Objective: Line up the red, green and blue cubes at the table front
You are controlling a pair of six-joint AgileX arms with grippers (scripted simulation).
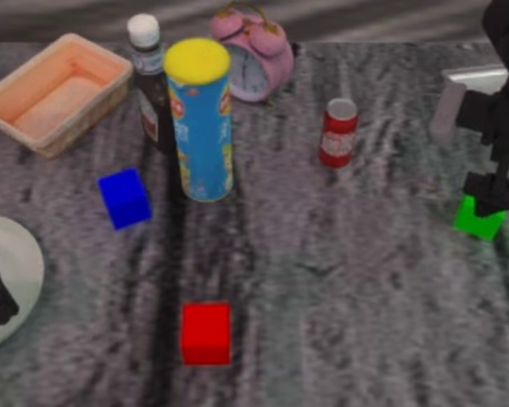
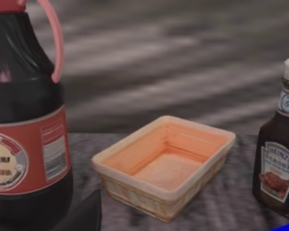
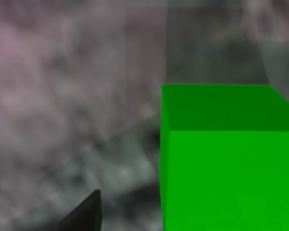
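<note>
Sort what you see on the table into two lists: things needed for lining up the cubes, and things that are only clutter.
Needed:
red cube
green cube, under the right pincer
blue cube
table

Clutter:
soda can
chips tube
sauce bottle
pink alarm clock
basket
white plate
large dark bottle

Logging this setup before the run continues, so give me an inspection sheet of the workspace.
Surface: table, mottled grey cloth.
Job's things: red cube at front; blue cube left; green cube far right.
Clutter: basket, sauce bottle, chip can, alarm clock, soda can, white plate.
Grippers: right gripper at the green cube; left arm parked at left edge.
Cables: nothing seen.
Surroundings: nothing seen.
</note>
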